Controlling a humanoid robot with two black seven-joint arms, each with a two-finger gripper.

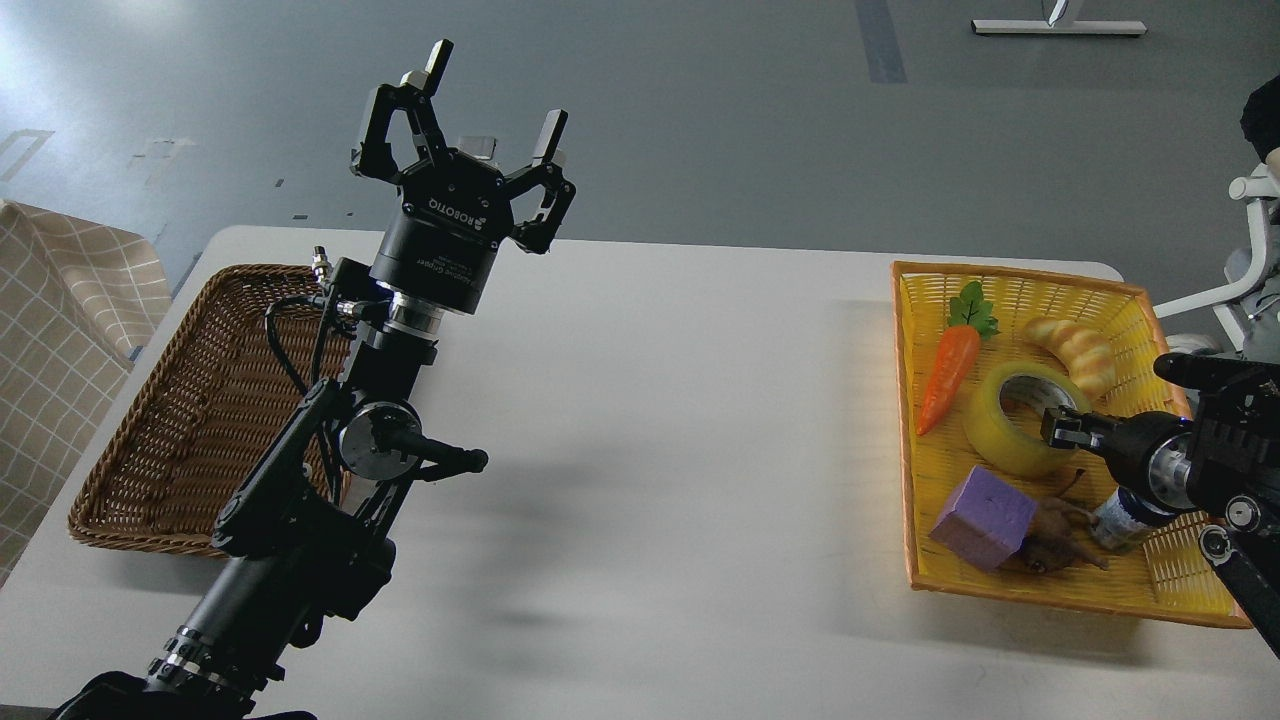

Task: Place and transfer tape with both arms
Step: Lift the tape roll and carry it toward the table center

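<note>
The tape, a translucent yellow roll with a pale core, lies in the yellow basket at the right of the white table. My right gripper comes in from the right edge. Its fingers are close together on the roll's near wall, one tip at the core opening. My left gripper is open and empty, pointing upward, raised high above the table's left half, far from the tape.
The yellow basket also holds a toy carrot, a croissant-shaped bread, a purple block, a small bottle and a brown object. A brown wicker basket stands at the table's left. A chair stands beyond the right edge.
</note>
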